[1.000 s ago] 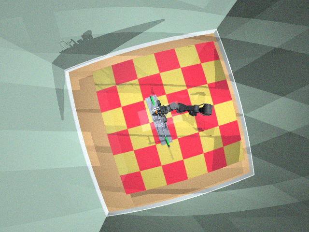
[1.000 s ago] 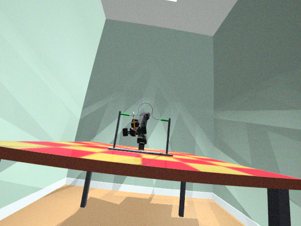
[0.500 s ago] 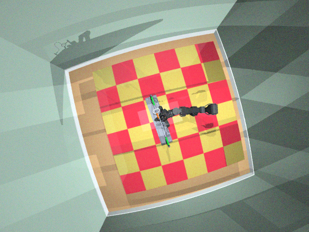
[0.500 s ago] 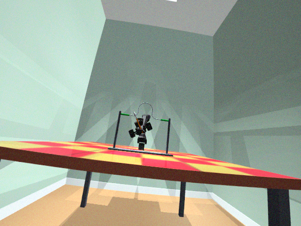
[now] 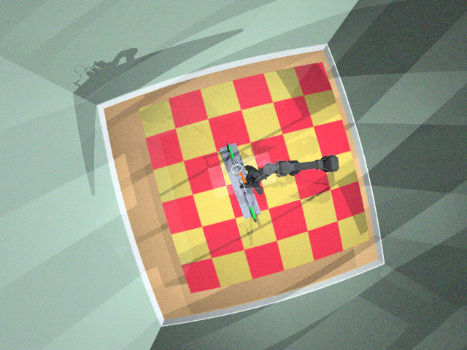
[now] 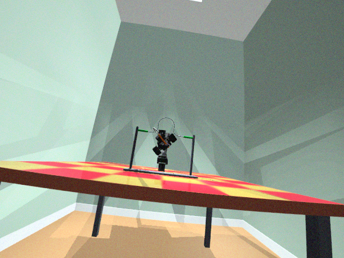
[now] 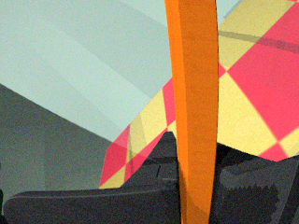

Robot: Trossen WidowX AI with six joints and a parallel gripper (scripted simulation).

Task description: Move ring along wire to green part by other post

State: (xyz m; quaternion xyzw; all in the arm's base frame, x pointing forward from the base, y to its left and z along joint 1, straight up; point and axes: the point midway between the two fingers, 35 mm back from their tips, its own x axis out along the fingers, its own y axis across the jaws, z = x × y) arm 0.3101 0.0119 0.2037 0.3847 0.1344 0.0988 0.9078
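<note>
Looking for writing first, we find none legible on any surface in the three views.

Materials and shapes: we note a glossy tabletop (image 5: 263, 124) in red and yellow checks with a brown edge, carried on dark legs. On it lies a flat grey base plate (image 5: 226, 158), long and narrow. Two slim dark posts rise from it, the left post (image 6: 134, 147) and the right post (image 6: 192, 154) in the exterior view. Between them runs the wire (image 6: 166, 118), thin and grey, arching in a rounded hump at mid-span. Short green sleeves sit at each end: one green part (image 6: 142, 130) by the left post, another green part (image 6: 188, 136) by the right post.

The ring (image 5: 236, 168) reads from above as a thin pale hoop, off the near green sleeve and over the grey stretch; we cannot tell whether it touches the wire. Its handle (image 7: 194, 88) is a flat, matte orange bar, slightly tapered.

The end effector (image 7: 187, 212) is pinching the handle's lower end between dark, blocky fingers. The arm (image 5: 301, 165), dark grey and jointed, reaches in from the side of the plate.
</note>
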